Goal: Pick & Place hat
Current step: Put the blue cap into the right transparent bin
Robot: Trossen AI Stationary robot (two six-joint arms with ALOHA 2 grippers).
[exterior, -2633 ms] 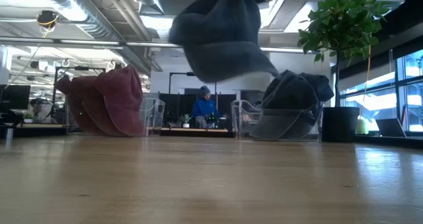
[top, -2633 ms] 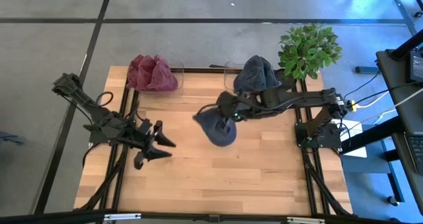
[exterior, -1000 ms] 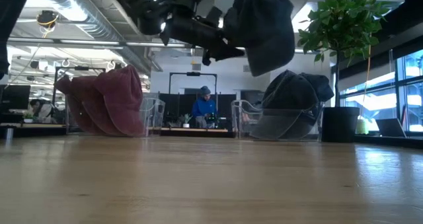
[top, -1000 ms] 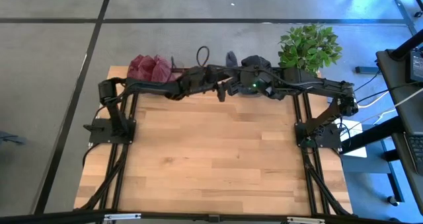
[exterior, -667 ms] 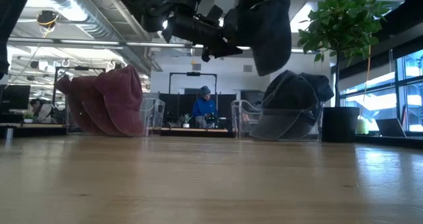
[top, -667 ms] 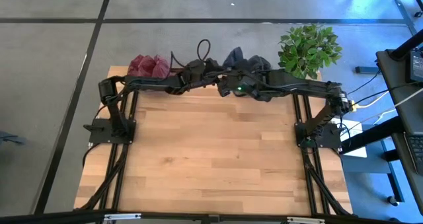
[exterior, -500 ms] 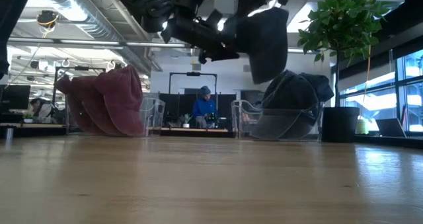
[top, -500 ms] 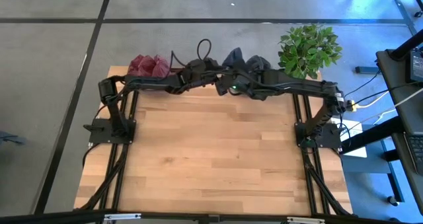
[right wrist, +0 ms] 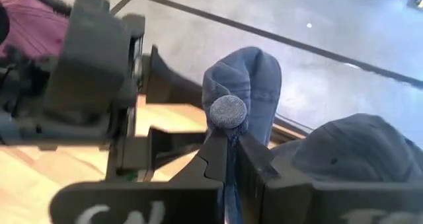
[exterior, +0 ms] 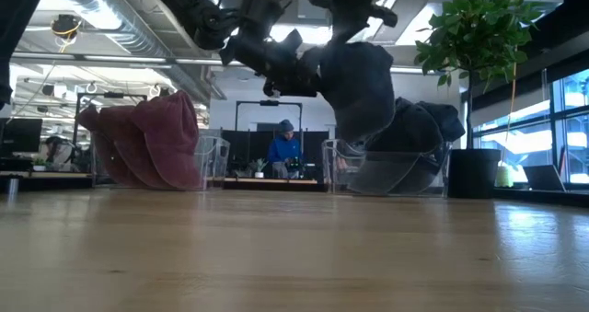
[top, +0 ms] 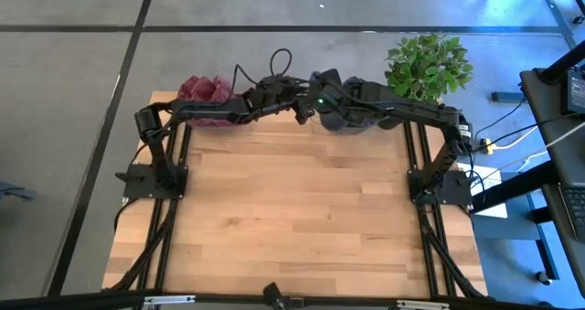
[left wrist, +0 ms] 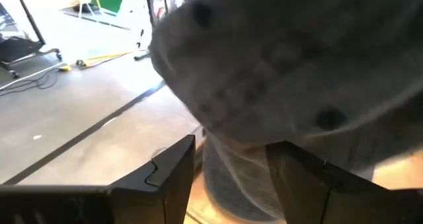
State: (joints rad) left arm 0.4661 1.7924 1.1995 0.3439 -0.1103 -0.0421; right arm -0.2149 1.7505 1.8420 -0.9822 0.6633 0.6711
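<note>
Wooden counter point(top: 292, 219) carries a pile of red hats point(top: 203, 90) and a pile of dark hats point(exterior: 414, 146) along its far edge, and I hold a dark blue-grey hat point(exterior: 357, 84) in the air just beside the dark pile. My right claw point(right wrist: 228, 151) is clenched on its crown near the top button, while my left claw point(left wrist: 228, 168) stands released at the hanging fabric. I judge the hat light and limp, best pinched at the crown.

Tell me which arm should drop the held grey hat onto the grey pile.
Right. Its tool is shut on the grey hat, which hangs over the grey pile. The left tool is open beside the hat, gripping nothing.
</note>
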